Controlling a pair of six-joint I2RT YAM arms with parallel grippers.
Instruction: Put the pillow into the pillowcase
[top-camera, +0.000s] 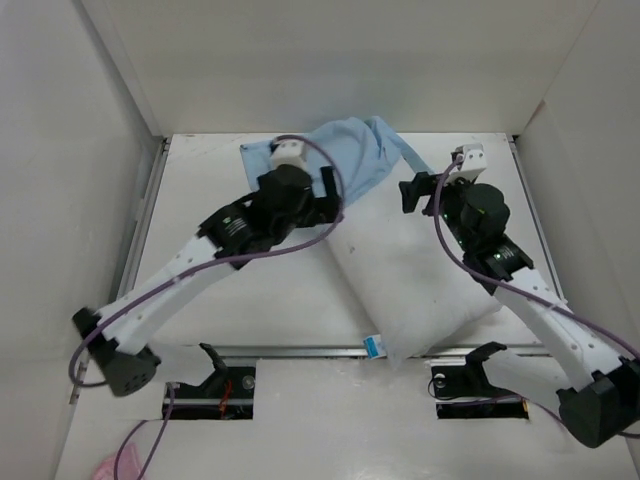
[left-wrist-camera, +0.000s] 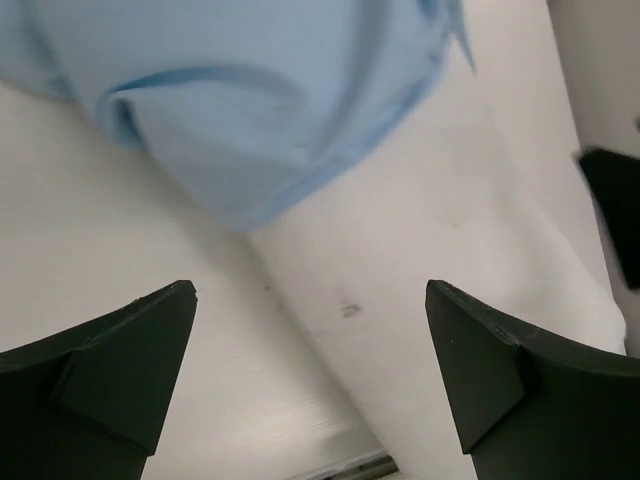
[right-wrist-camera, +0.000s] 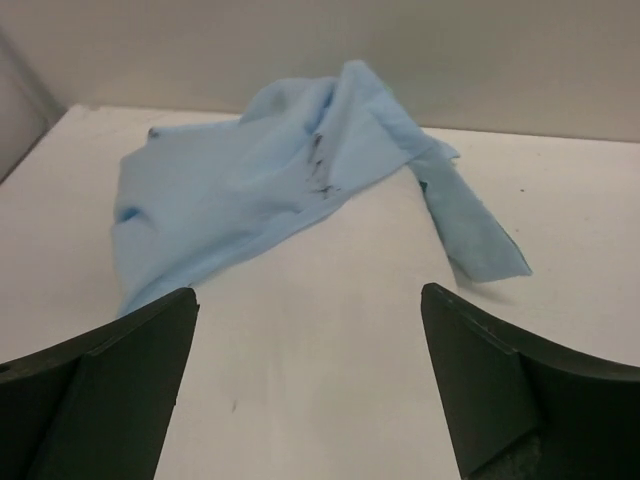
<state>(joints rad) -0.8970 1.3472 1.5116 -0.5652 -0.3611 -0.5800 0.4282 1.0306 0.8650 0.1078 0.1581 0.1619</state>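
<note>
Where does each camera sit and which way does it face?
Top external: above, behind, looking down on the table; left arm and right arm show.
Left wrist: on the left hand, facing pillowcase and pillow; open fingers show.
Right wrist: on the right hand, facing the back wall; open fingers show.
Shared: all see the pillowcase.

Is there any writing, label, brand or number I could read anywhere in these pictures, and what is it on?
No text is readable.
The tag at the near edge of the pillow: blue and white, print too small to read.
The left arm: a small pale mark, too blurred to read.
The pillowcase: no writing visible.
</note>
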